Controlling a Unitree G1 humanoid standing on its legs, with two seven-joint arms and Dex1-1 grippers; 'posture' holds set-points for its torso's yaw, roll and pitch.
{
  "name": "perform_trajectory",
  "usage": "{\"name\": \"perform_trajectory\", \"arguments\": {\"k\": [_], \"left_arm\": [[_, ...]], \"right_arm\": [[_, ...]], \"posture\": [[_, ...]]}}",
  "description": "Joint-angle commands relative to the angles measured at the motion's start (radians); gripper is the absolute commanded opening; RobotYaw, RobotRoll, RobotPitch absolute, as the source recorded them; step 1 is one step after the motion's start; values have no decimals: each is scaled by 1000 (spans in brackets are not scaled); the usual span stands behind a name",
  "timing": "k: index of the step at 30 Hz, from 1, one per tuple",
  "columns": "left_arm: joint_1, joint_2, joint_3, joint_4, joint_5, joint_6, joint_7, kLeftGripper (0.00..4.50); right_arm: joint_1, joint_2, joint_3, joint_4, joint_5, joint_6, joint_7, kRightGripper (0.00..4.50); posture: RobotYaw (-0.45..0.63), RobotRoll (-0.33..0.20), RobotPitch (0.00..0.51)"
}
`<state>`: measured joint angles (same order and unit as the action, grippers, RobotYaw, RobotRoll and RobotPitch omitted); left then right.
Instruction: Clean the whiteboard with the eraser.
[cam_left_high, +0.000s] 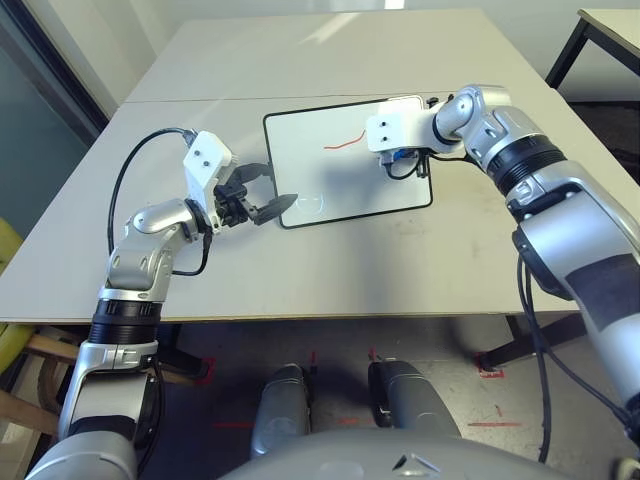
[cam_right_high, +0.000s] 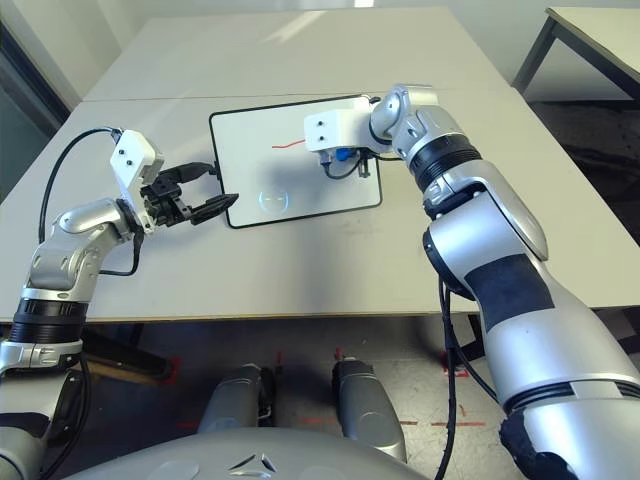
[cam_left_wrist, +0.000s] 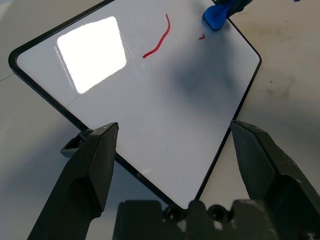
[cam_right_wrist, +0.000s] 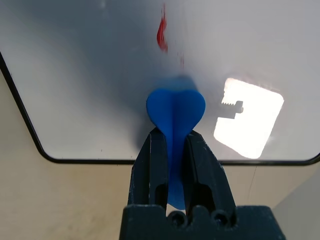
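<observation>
Black fingers (cam_right_wrist: 172, 165), blue bone-shaped eraser (cam_right_wrist: 175, 112)

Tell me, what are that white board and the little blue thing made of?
The whiteboard looks like glossy coated board in a thin black frame, probably plastic: it mirrors the ceiling light. The eraser looks like matte foam or soft plastic, hard to say which.

Right claw (cam_right_high: 343, 160) pinching eraser (cam_right_high: 342, 155) on whiteboard (cam_right_high: 300, 190), red squiggle (cam_right_high: 290, 145)
</observation>
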<state>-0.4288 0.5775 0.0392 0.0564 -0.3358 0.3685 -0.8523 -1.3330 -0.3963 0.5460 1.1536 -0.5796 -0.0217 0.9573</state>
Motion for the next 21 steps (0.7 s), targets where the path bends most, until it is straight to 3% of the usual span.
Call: {"name": "perform_trajectory", "arguments": {"k": [1, 6, 21], "left_arm": [[-11, -2, -4, 10, 6, -4, -1, 4500], [-14, -5, -5, 10, 8, -3, 0, 4500], [-13, -3, -4, -4, 5, 11, 3, 4500]], "right_arm": [[20, -24, 18, 29, -27, -6, -4, 195], [21, -25, 10, 37, -29, -8, -24, 195], [-17, 91, -32, 8, 9, 37, -21, 194]], "posture": [[-92, 0, 69], [-97, 0, 63], [-89, 0, 64]]}}
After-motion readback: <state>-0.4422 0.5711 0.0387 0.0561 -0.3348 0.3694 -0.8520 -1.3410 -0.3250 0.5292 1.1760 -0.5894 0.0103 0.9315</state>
